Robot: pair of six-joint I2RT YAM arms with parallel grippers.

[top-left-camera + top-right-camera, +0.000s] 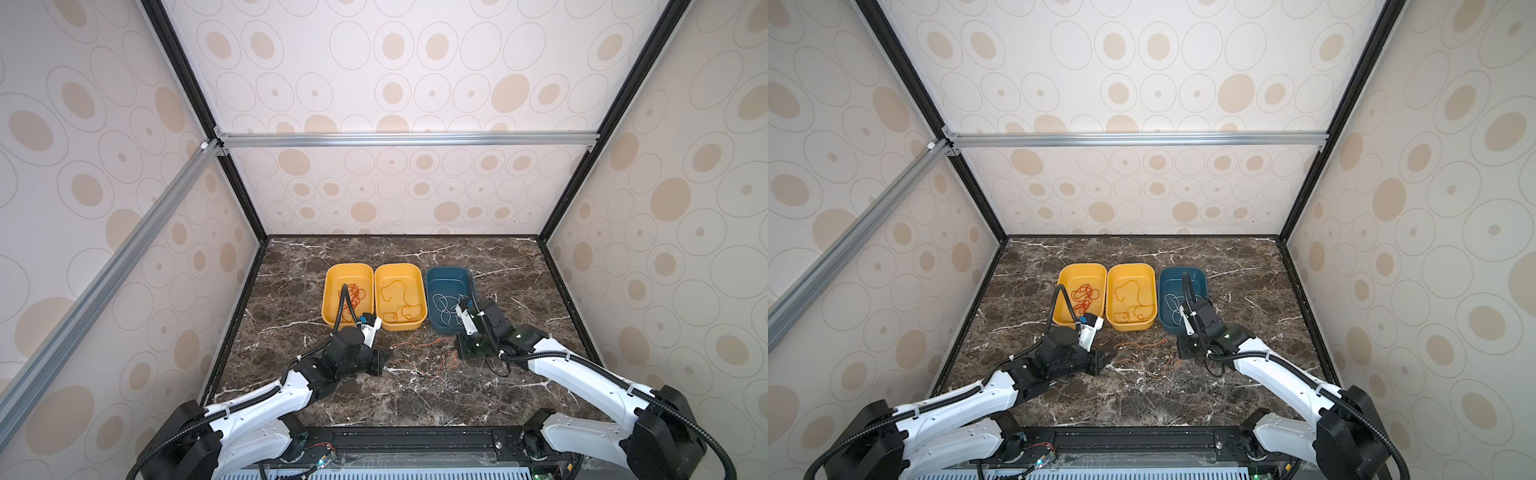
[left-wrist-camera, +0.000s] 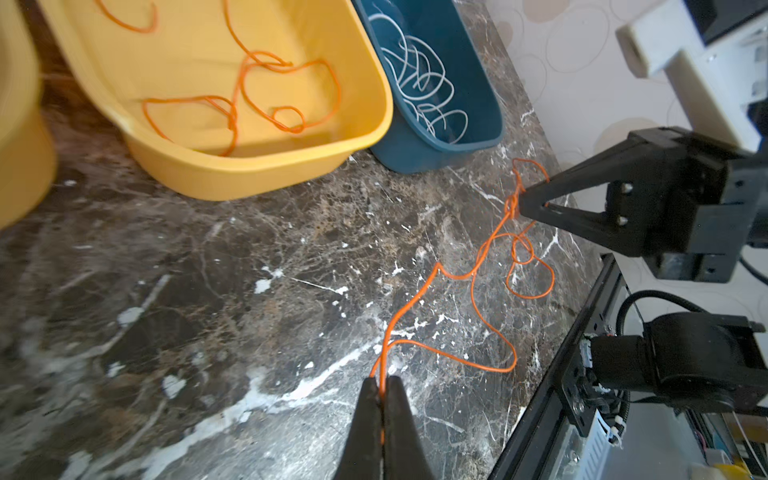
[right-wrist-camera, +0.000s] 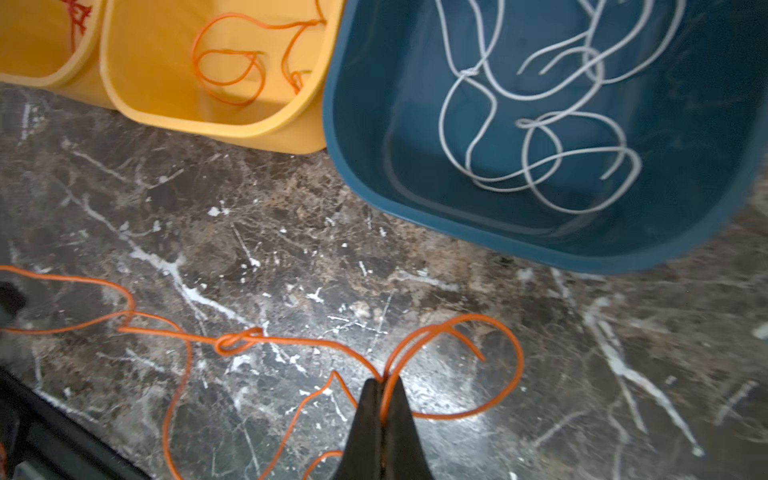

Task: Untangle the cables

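Note:
A thin orange cable (image 1: 417,345) (image 1: 1142,345) hangs in loose knotted loops over the marble table, between my two grippers. My left gripper (image 2: 383,382) (image 1: 384,359) is shut on one strand of it (image 2: 439,267). My right gripper (image 3: 382,384) (image 1: 459,353) is shut on another strand, close to a loop, with a small knot (image 3: 239,338) a little further along. In the left wrist view the right gripper (image 2: 521,205) pinches the twisted part. More cables sit in trays: red (image 1: 353,295), orange (image 1: 401,299), white (image 1: 446,305).
Three trays stand in a row behind the grippers: a yellow one (image 1: 328,299) at the left, a yellow one (image 1: 401,328) in the middle, a blue one (image 1: 440,328) at the right. Patterned walls enclose the table, and a black rail (image 1: 415,436) runs along its front.

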